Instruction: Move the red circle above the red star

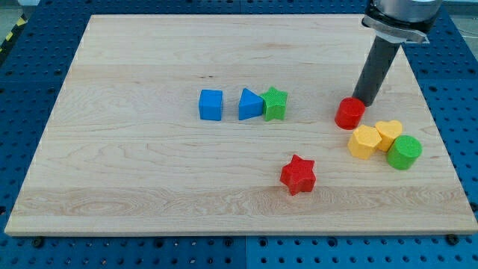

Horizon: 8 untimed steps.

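Observation:
The red circle (349, 113) lies on the wooden board at the view's right of centre. The red star (299, 175) lies lower and to the view's left of it, near the board's lower middle. My tip (364, 100) stands just to the upper right of the red circle, touching or nearly touching its edge. The dark rod rises from there toward the view's top right.
A blue cube (211, 104), a blue triangle (250, 104) and a green star (275, 104) stand in a row at mid-board. A yellow hexagon (364, 142), a yellow heart (388, 133) and a green cylinder (404, 152) cluster just below right of the red circle.

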Motion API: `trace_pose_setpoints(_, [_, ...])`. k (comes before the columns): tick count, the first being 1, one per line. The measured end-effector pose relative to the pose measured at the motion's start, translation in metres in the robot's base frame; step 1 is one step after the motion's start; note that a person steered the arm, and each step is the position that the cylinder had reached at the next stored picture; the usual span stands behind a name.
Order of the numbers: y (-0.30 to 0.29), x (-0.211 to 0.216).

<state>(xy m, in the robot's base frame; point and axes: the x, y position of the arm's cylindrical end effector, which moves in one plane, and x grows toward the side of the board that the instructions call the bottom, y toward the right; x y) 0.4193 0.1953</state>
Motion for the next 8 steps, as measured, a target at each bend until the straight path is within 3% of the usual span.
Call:
trace_pose_setpoints(2, [-0.012, 0.012])
trace_pose_setpoints(5, [-0.087, 0.08])
trace_pose_setpoints(6, [-0.077, 0.112])
trace_pose_setpoints(8, [0.015, 0.127])
